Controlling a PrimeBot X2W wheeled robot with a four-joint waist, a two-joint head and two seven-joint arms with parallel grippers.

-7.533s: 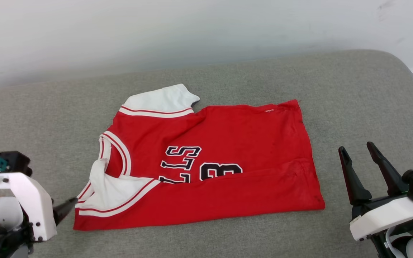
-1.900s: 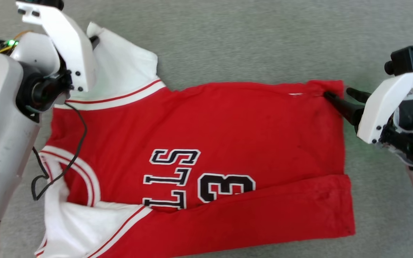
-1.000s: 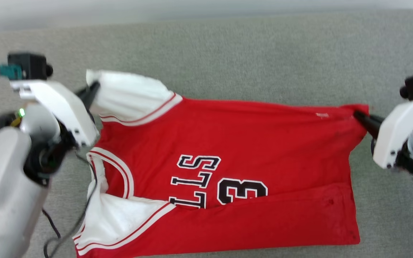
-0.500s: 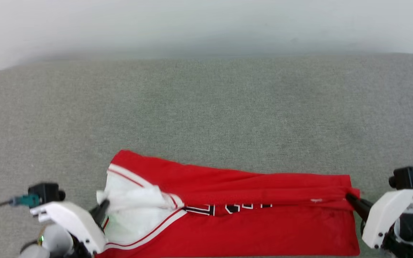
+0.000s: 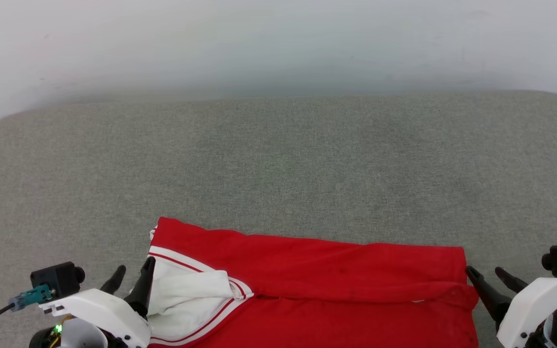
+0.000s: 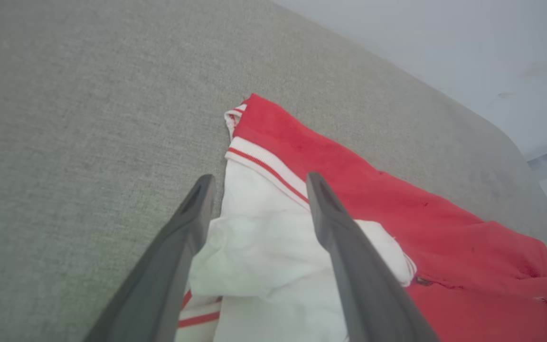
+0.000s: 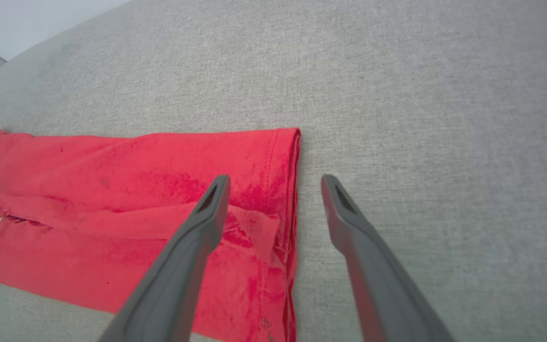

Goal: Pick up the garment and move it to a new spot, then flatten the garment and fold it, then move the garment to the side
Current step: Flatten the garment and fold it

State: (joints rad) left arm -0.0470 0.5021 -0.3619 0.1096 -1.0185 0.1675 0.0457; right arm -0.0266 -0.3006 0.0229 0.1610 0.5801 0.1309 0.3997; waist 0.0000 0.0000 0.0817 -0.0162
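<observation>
The garment [image 5: 336, 270], a red jersey with a white sleeve [image 5: 186, 295], lies folded lengthwise at the near edge of the head view, its far half laid over the near half so the letters are hidden. My left gripper [image 5: 133, 275] stands open at the sleeve end, its fingers apart over the white sleeve [image 6: 254, 247] in the left wrist view. At the hem end my right gripper [image 5: 489, 278] is open too, straddling the hem corner [image 7: 283, 190] of the garment [image 7: 126, 190], holding nothing.
A grey fabric surface [image 5: 278, 159] stretches far and wide beyond the garment. A pale wall [image 5: 278, 43] rises behind its back edge. The surface's rounded corners show at far left and far right.
Both grippers carried the far edge of the garment toward me, folding it over, then let go and opened. The head camera tilted up meanwhile.
</observation>
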